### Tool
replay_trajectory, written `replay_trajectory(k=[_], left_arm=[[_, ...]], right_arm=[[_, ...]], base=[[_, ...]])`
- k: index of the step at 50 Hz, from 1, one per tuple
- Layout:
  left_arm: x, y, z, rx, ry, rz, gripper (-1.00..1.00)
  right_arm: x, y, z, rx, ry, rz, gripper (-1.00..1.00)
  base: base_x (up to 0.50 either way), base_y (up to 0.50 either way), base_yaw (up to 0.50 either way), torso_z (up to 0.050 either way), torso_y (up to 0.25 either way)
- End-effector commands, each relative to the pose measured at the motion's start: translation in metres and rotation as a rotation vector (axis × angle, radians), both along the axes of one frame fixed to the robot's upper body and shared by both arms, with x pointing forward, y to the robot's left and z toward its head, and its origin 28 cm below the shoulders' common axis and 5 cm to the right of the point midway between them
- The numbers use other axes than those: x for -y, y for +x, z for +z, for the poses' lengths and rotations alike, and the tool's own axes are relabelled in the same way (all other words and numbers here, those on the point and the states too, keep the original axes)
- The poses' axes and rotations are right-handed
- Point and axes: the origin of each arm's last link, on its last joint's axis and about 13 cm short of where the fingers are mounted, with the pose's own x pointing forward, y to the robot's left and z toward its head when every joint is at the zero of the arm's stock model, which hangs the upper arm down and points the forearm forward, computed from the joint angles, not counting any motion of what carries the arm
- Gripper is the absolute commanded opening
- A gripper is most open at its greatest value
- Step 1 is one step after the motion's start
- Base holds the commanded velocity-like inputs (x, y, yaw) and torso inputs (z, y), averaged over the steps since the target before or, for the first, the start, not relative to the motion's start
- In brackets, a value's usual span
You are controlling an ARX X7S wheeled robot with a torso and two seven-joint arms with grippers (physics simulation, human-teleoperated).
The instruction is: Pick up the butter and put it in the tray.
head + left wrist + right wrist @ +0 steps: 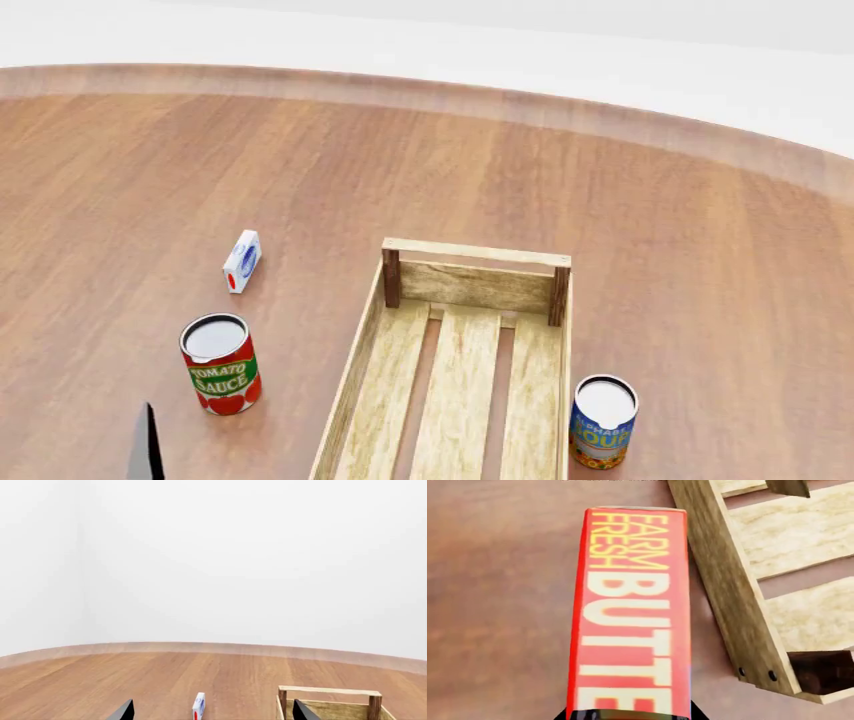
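Right claw [627, 715]: only a dark sliver at the bottom edge of the right wrist view, butter carton rising straight out of it; fingers themselves hidden, so grip likely but cannot tell for certain.
Butter [630, 615]: fills the centre of the right wrist view, long red-orange face with yellow and white lettering, hanging over bare table [500, 605] just outside the tray's side rail; absent from the head view.
Tray [727, 590]: side rail runs down the right of the right wrist view, just beside the carton; corner post at lower right; slatted floor beyond the rail. In the head view, lower centre, nothing lying inside.
Risk at the rail: carton's edge close to the rail; a sideways move made too low could clip the wood and twist the carton in the grip or shove the tray.
Risk of early release: letting go here would probably land the butter on the table, outside the tray.
Risk of a loose hold: contact unseen, so slipping during the carry cannot be ruled out.
Left claw [212, 712]: two dark fingertips at the bottom edge of the left wrist view, spread wide apart, nothing between them.
Tomato sauce can [220, 363]: lower left of the head view, well apart from the tray.
Blue soup can [603, 421]: lower right of the head view, just beside the tray's outer side; a nudged tray could knock it.
Small white carton [242, 261]: left of centre, farther back; not the target.
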Motion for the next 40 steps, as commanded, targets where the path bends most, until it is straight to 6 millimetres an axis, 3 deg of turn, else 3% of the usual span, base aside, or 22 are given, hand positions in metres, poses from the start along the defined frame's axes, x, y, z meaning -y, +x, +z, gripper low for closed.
replay_trajectory(k=[1,24,40], left_arm=[[0.000,0.002,0.002,0.007,-0.014,-0.012,1.00],[-0.001,0.002,0.005,0.007,-0.017,-0.008,1.00],[-0.002,0.000,0.009,0.016,-0.024,-0.009,1.00]], right_arm=[[-0.006,-0.007,-0.005,-0.052,0.057,0.027,-1.00],[-0.010,-0.012,0.014,-0.012,0.038,0.054,-1.00],[-0.011,-0.028,0.061,0.084,0.037,0.078,-1.00]], base=[[0.00,0.00,0.00,0.000,0.000],[0.00,0.00,0.00,0.000,0.000],[0.00,0.00,0.00,0.000,0.001]])
